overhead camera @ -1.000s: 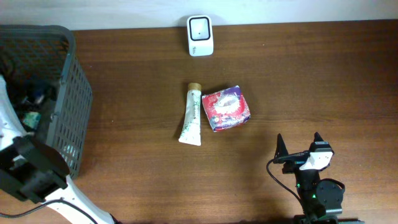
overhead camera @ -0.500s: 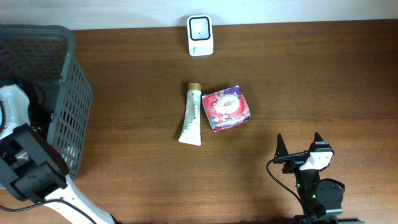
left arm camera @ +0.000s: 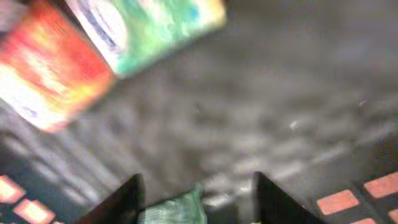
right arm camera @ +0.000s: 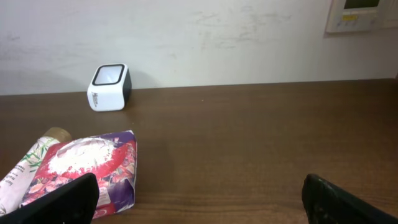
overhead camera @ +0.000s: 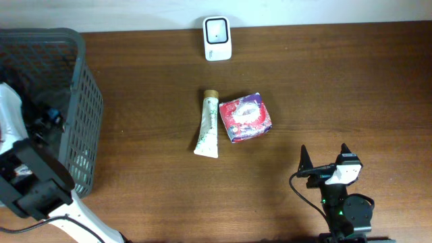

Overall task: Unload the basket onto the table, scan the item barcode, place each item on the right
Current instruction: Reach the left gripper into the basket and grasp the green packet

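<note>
Green packet (left arm camera: 175, 210) sat between the left pincer's (left arm camera: 196, 182) fingers in the basket (overhead camera: 86, 101); whether pinched, too blurred to tell. Right pincer (overhead camera: 324, 149) stood spread at near right.

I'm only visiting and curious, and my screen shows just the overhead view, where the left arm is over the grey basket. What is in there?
Observer: Its wrist camera shows, blurred, a green packet and a red-orange packet inside the basket.
Visitor: Has the pincer caught anything?
Observer: A smaller green thing sits within the left pincer; gripped or not, I cannot tell.
Visitor: And the white box at the far edge?
Observer: The right wrist camera shows small lettering on the side of the scanner, too small to read.
</note>
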